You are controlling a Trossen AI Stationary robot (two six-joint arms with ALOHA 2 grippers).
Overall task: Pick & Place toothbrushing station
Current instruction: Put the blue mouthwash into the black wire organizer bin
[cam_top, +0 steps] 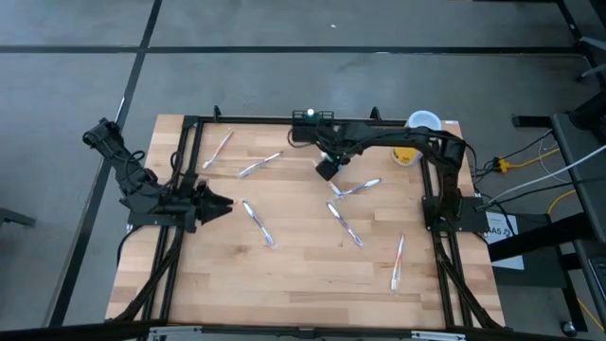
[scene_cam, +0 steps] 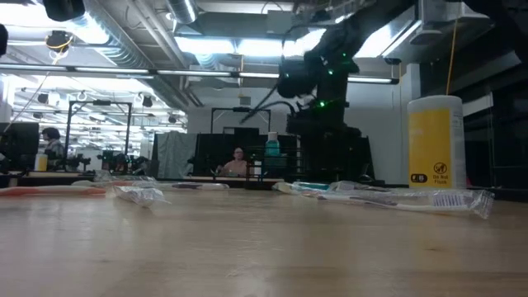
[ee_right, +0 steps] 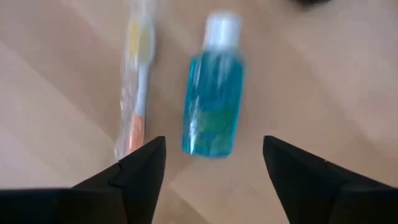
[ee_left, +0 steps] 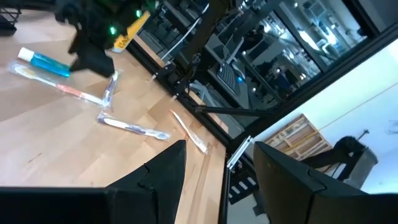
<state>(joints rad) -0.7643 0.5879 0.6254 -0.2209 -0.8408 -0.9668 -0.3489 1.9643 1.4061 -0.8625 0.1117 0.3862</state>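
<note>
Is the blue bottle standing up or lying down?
Lying down: in the right wrist view the blue bottle lies flat on the table, white cap showing, beside a wrapped toothbrush.

place: robotics lab | evidence: ceiling ducts [scene_cam: 124,37]; other rigs [scene_cam: 82,124]; seated person [scene_cam: 238,162]

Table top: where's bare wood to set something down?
Free: the near strip of the table, bounded by the wrapped toothbrush on the right. Crowded: centre and far half, with scattered toothbrushes, the yellow canister and the open right gripper.
</note>
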